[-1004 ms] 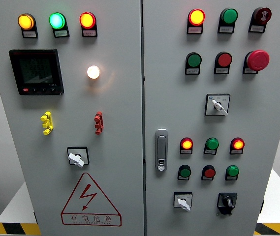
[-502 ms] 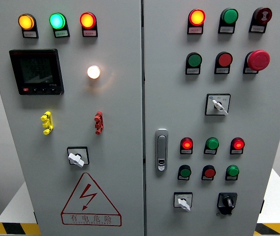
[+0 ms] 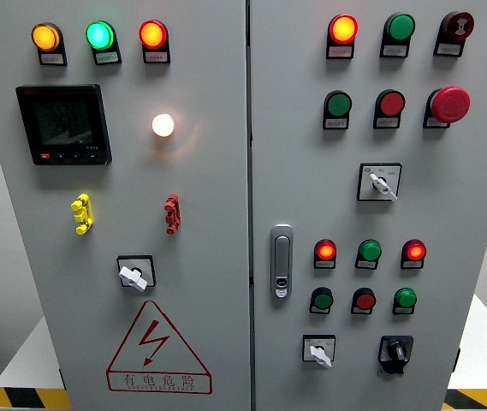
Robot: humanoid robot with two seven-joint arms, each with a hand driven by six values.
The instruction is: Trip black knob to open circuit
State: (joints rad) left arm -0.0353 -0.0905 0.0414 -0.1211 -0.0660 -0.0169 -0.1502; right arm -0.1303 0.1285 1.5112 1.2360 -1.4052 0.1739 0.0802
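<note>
My fingers are nowhere in the head view, so I cannot tell whether they are spread or curled; neither of my arms comes in from the lower edge. Since a second ago almost nothing on the cabinet has changed: the black knob [image 3: 395, 351] sits as it did at the lower right of the right-hand door [image 3: 474, 197], its pointer at the same slant, just right of the white selector [image 3: 318, 351]. The one difference I can make out is in the lamps above it: the left red lamp [image 3: 326, 251] and the right red lamp [image 3: 413, 251] looked orange-bright then and look a deeper red now (possibly only the camera). I judge from this that the trip is not yet made and the reach has not begun. As for pose, both hands are out of frame, and I would have to raise one to the knob from below
</note>
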